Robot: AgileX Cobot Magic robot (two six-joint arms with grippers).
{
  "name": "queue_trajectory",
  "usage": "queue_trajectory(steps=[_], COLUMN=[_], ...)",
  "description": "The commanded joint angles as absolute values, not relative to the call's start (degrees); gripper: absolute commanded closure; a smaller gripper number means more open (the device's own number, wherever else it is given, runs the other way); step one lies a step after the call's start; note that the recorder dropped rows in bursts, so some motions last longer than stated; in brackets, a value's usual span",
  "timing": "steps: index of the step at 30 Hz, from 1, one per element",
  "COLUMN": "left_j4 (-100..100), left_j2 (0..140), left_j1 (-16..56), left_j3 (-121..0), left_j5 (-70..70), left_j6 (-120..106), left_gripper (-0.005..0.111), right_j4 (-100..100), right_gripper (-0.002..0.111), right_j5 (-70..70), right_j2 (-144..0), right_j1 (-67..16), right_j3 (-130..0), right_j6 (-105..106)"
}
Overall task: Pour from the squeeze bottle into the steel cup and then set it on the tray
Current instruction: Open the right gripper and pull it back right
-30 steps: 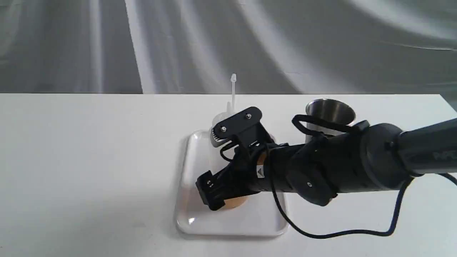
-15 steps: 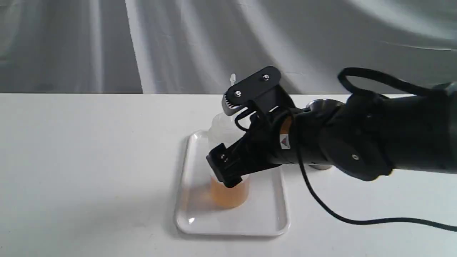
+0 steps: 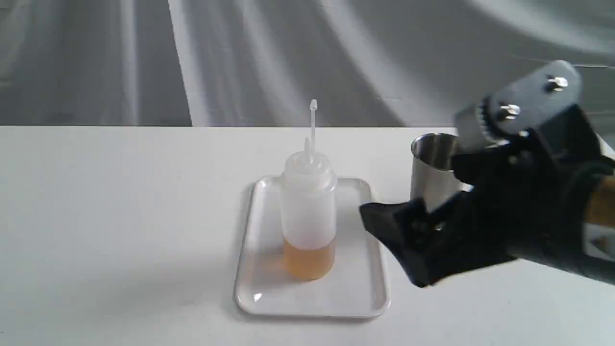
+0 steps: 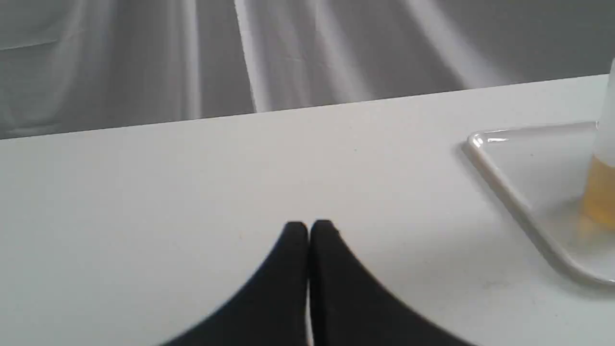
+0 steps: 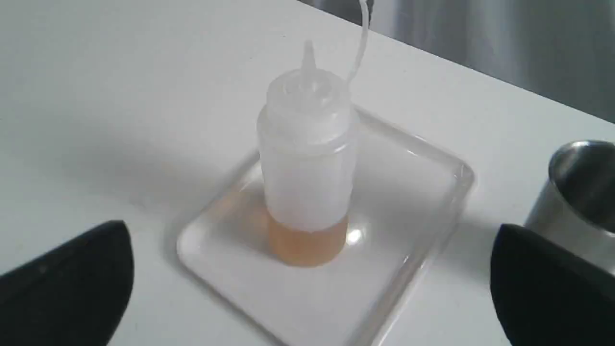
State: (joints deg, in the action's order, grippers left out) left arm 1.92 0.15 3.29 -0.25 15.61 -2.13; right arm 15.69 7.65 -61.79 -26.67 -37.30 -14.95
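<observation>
The squeeze bottle point(image 3: 307, 211) stands upright on the white tray point(image 3: 358, 295), with amber liquid at its bottom and nothing holding it. The steel cup point(image 3: 429, 166) stands on the table right of the tray, partly hidden by my right arm. My right gripper point(image 3: 417, 172) hovers open and empty to the right of the bottle, in front of the cup. The right wrist view shows the bottle point(image 5: 307, 163), the tray point(image 5: 427, 192) and the cup point(image 5: 576, 192) beyond the wide-apart fingers point(image 5: 72, 278). My left gripper point(image 4: 307, 228) is shut over bare table, left of the tray point(image 4: 504, 192).
The white table point(image 3: 120, 216) ends at a far edge against a grey curtain point(image 3: 240, 57). The right arm's dark body point(image 3: 543, 226) fills the right side of the exterior view above the table.
My right gripper has pulled away from the bottle, rising and moving right with its jaws open. The bottle stays upright on the tray.
</observation>
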Motion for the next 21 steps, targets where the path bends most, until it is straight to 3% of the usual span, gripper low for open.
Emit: queue_trajectory(steps=[1,5,8,13,15,21], left_j4=[1.88,1.88,1.88,1.88,1.88,1.88], left_j2=[0.0,0.0,0.0,0.0,0.0,0.0], left_j1=[3.62,3.62,3.62,3.62,3.62,3.62], left_j3=[0.0,0.0,0.0,0.0,0.0,0.0], left_j5=[15.22,15.22,15.22,15.22,15.22,15.22], left_j6=[-1.86,-1.86,-1.98,-1.98,-1.98,-1.85], left_gripper=[0.107,0.107,0.107,0.107,0.107,0.107], right_j4=[15.93,15.93,15.36,11.78,10.35,9.82], right_gripper=[0.006,0.022,0.044,0.096,0.108,0.108], right_j5=[10.97,11.43,11.43,11.43,11.43,11.43], right_j2=[-53.36,-44.17,-38.92,-32.35,-30.62,-28.96], right_j1=[-26.9,-26.9,-26.9,-26.9,-26.9,-26.9], right_j3=[-31.88,-26.21,-23.92,-22.79,-22.79,-22.79], right_j6=[-18.56,-21.43,-21.55,-21.55,-21.55,-21.71])
